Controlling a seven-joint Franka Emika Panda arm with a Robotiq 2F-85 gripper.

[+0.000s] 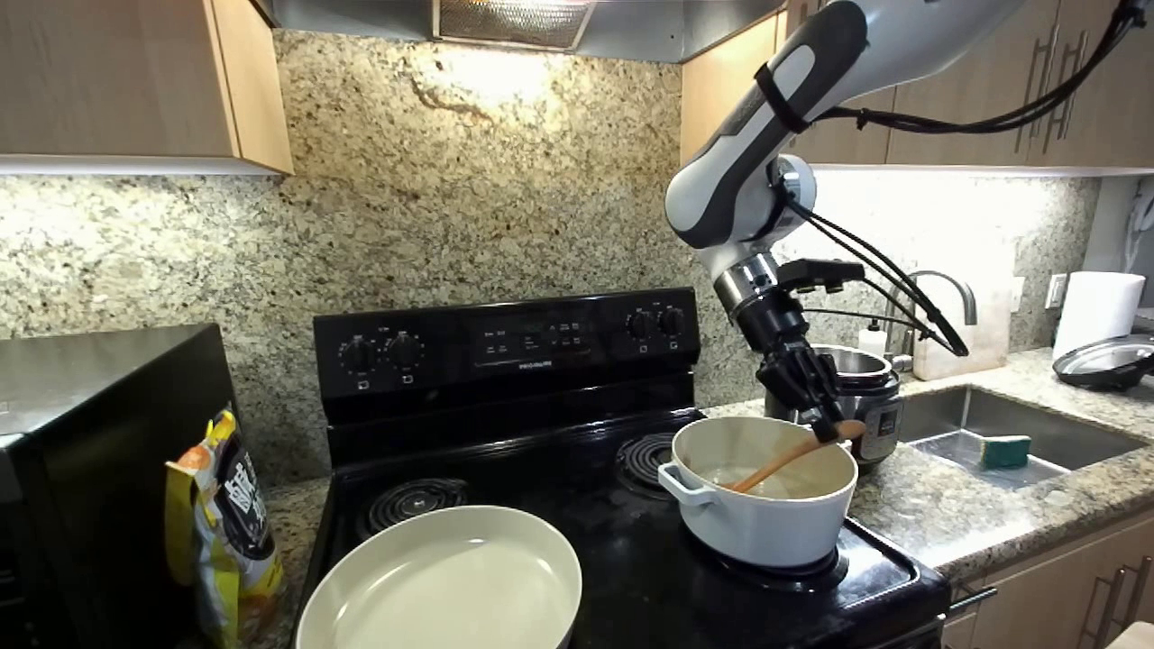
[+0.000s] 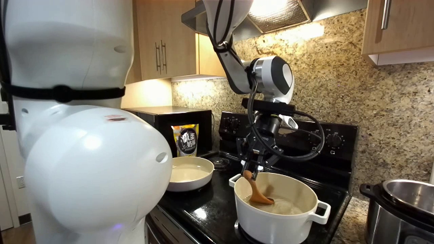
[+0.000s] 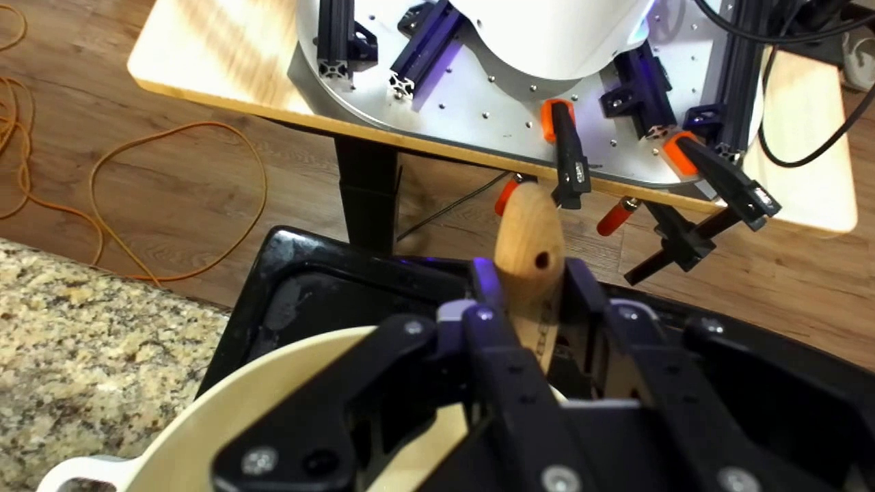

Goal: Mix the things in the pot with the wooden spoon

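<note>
The white pot stands on the right front burner in an exterior view (image 1: pixel 766 532); it also shows in an exterior view (image 2: pixel 271 225) and, by its rim, in the wrist view (image 3: pixel 287 359). The wooden spoon (image 1: pixel 783 461) leans tilted in it, lower end on the pot's bottom (image 2: pixel 257 195). My gripper (image 1: pixel 825 430) is above the pot's rim, shut on the upper handle; its fingers (image 3: pixel 530 290) press both sides, and the rounded handle end (image 3: pixel 530 232) sticks out past them. Thin, pale brownish liquid (image 2: pixel 286 206) covers the pot's bottom. No distinct food mass can be made out.
A large shallow pale dish (image 1: pixel 451 586) sits on the black stove (image 1: pixel 622 577). A steel pot with black handles (image 2: pixel 383 213) stands beside the stove, near the sink (image 1: pixel 1082 442). A snack bag (image 1: pixel 239 532) stands by the microwave (image 2: pixel 190 113). The robot's base table (image 3: pixel 219 61) faces the stove.
</note>
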